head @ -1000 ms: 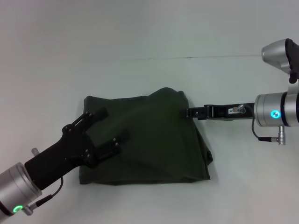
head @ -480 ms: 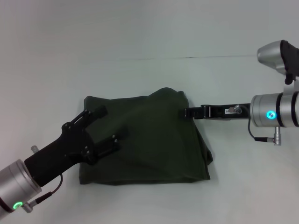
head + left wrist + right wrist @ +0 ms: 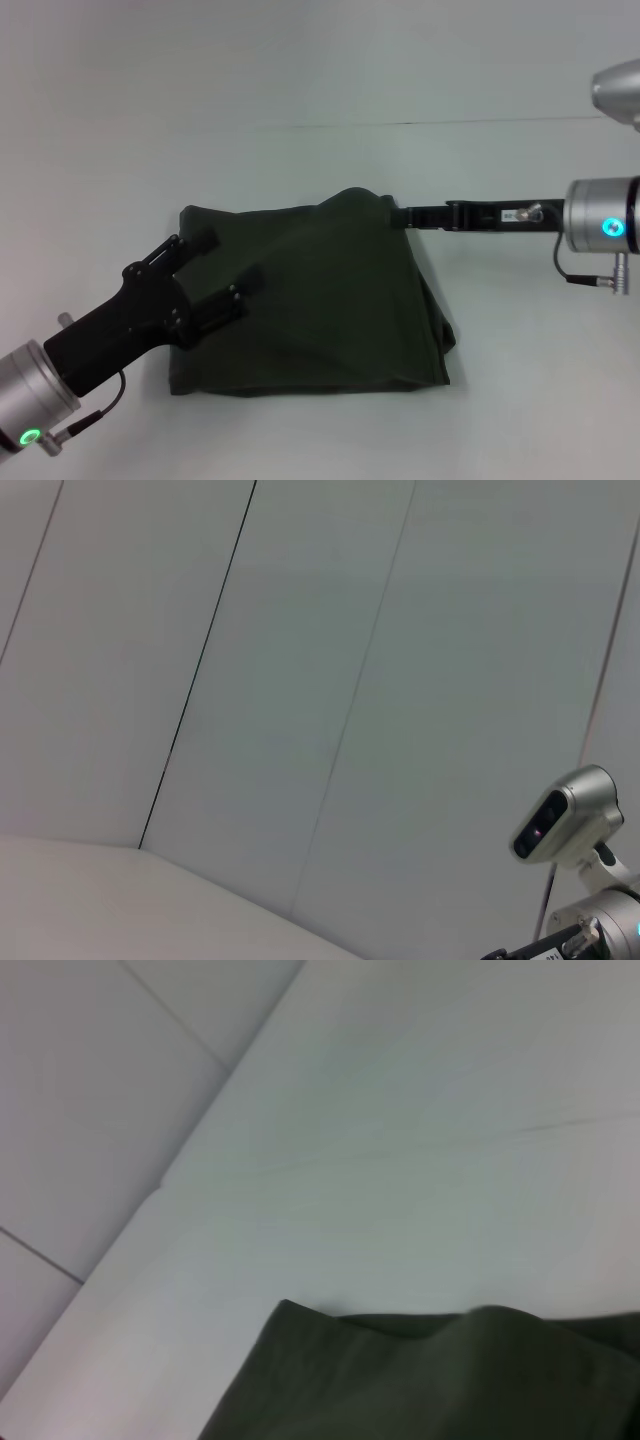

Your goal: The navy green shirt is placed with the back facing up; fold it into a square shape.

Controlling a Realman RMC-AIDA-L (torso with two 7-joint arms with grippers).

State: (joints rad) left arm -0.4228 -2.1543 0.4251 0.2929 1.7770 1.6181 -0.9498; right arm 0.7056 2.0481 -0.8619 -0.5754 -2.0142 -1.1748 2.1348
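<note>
Head view | left claw [image 3: 222, 265] spread over shirt [image 3: 330, 300] | right claw [image 3: 398, 215] — closure unclear — at far-right edge

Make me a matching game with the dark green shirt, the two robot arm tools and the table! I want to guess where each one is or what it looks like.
Things:
1. dark olive-green soft cotton shirt
2. left black tool
3. right black tool
4. pale white table

Descriptions:
A. at the shirt's far right corner
B. folded into a rough square, lying on the table
C. fingers spread, over the shirt's left part
D. plain and light, under everything

Pairs: 1-B, 2-C, 3-A, 4-D
</note>
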